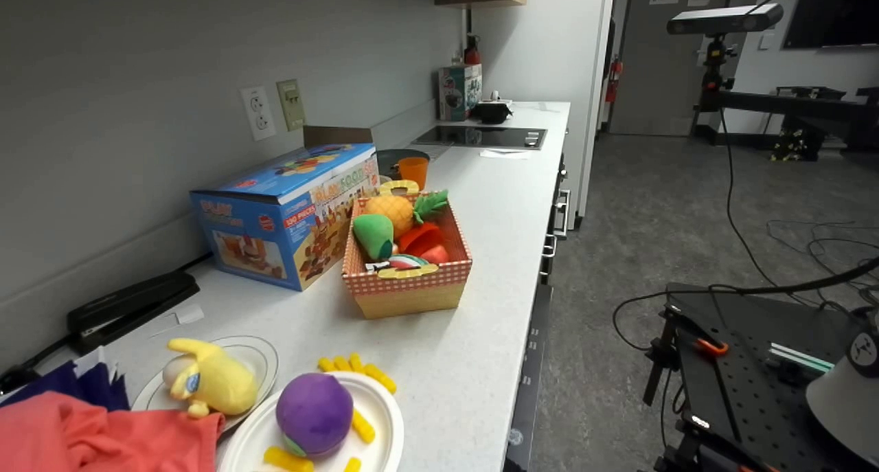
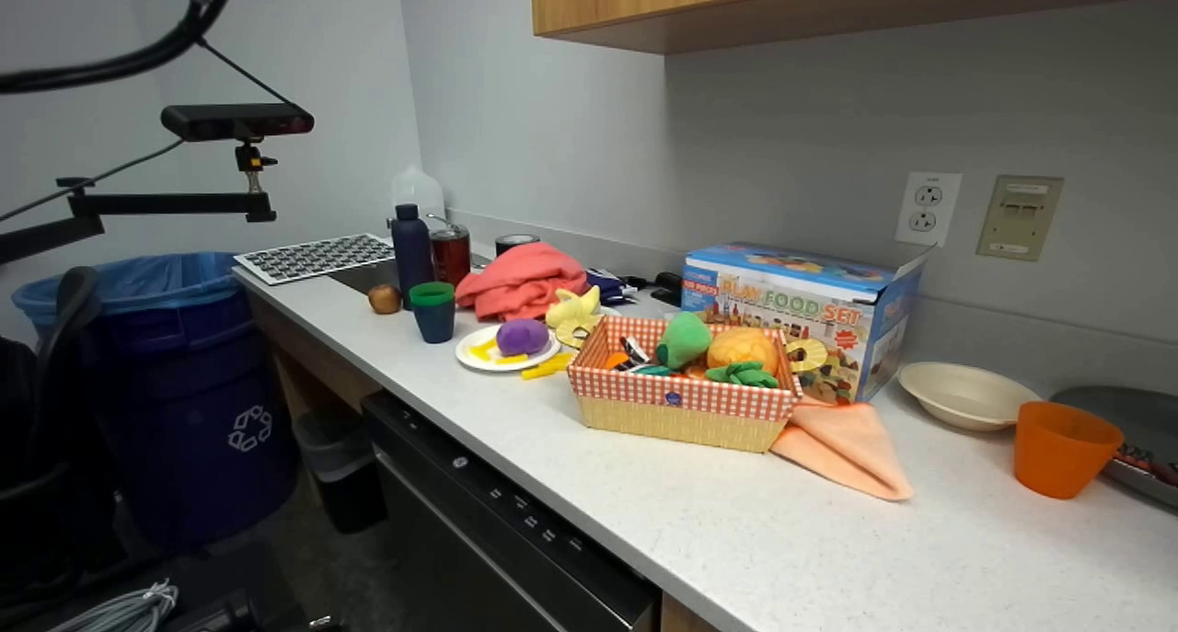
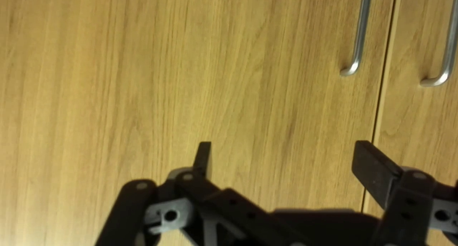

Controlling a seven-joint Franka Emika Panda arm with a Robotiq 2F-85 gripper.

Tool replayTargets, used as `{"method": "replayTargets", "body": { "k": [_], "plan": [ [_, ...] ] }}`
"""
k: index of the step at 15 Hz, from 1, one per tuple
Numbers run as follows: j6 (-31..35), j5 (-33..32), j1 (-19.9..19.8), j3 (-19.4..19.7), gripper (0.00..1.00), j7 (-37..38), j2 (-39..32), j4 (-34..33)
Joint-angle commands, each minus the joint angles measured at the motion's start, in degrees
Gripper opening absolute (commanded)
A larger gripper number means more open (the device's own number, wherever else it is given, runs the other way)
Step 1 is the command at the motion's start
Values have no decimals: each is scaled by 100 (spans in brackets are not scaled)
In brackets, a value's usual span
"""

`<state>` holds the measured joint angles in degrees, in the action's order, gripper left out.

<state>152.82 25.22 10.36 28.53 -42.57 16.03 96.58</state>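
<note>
My gripper [image 3: 283, 144] is open, with nothing between its fingers in the wrist view. It faces a light wooden cabinet door [image 3: 250, 95], apart from it as far as I can tell. Two metal bar handles, one on this door [image 3: 361, 27] and one on its neighbour [image 3: 451, 42], show at the upper right. The gripper is out of view in both exterior views. A checked basket [image 1: 412, 304], also in an exterior view [image 2: 681, 420], stands on the counter. It holds a plush pineapple [image 1: 390, 214], a green plush [image 1: 374, 235] and other toy food.
A blue toy box [image 1: 254, 218] stands behind the basket. A purple plush [image 1: 314, 413] and yellow sticks lie on a white plate [image 1: 388, 403]. An orange cup [image 2: 1063, 453], a peach cloth [image 2: 847, 448] and a dark bottle [image 2: 411, 250] are on the counter. A wooden cabinet [image 2: 699, 11] hangs above.
</note>
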Motion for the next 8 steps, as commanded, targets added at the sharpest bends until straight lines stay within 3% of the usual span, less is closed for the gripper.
{"method": "replayTargets", "body": {
  "k": [1,8],
  "plan": [
    [-26,109,-295,-225,100,-44,-28,3],
    [-22,103,-323,-281,100,-40,-40,39]
  ]
}}
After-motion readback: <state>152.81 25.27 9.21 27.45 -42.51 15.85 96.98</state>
